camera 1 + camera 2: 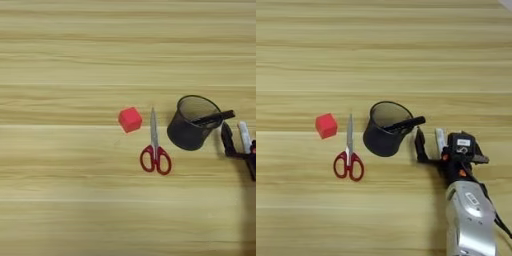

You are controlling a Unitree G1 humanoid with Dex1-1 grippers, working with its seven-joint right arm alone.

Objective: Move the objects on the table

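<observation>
A small red cube (pixel 130 119) lies left of centre. Just right of it are red-handled scissors (pixel 155 150), blades pointing away from me. A black wire-mesh pen cup (pixel 385 130) stands right of them, leaning a little. A dark, slim marker-like stick (pixel 406 123) rests in it and pokes out over the right rim. My right gripper (pixel 429 137) is on the table just right of the cup, clear of it and open. Bare table shows between its black finger (pixel 419 145) and a pale slim piece (pixel 440 140).
The silver forearm (pixel 471 215) comes up from the bottom right corner. The wood-grain table (pixel 75 210) fills both views.
</observation>
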